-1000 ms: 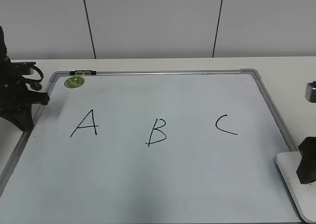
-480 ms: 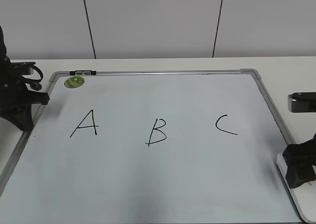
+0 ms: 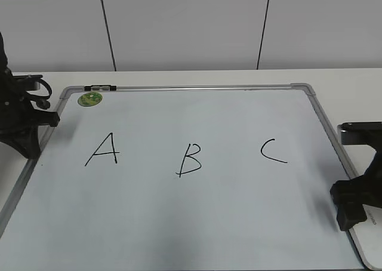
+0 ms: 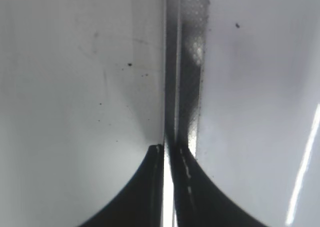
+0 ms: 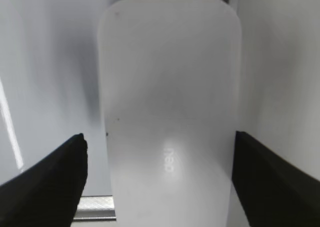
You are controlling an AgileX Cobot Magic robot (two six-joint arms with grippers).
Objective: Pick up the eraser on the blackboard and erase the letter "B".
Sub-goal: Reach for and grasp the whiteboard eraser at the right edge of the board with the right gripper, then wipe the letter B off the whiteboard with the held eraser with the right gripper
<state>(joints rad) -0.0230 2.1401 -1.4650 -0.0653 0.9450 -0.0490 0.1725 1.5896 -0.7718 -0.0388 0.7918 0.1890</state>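
Item: eraser [image 5: 170,117] at board [image 3: 197,211] right edge, straddled by my released right gripper [image 5: 159,179] for pickup; left gripper [image 4: 167,154] clenched, parked; B [image 3: 190,159] unerased.

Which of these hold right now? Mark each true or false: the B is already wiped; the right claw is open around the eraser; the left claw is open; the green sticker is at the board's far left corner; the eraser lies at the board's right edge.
1. The letter B is already wiped. False: it is intact, between A and C.
2. The right claw is open, one finger on each side of the eraser. True.
3. The left claw is open. False: its fingers are together.
4. The green sticker is at the far left corner of the whiteboard. True.
5. The eraser lies at the whiteboard's right edge. True.
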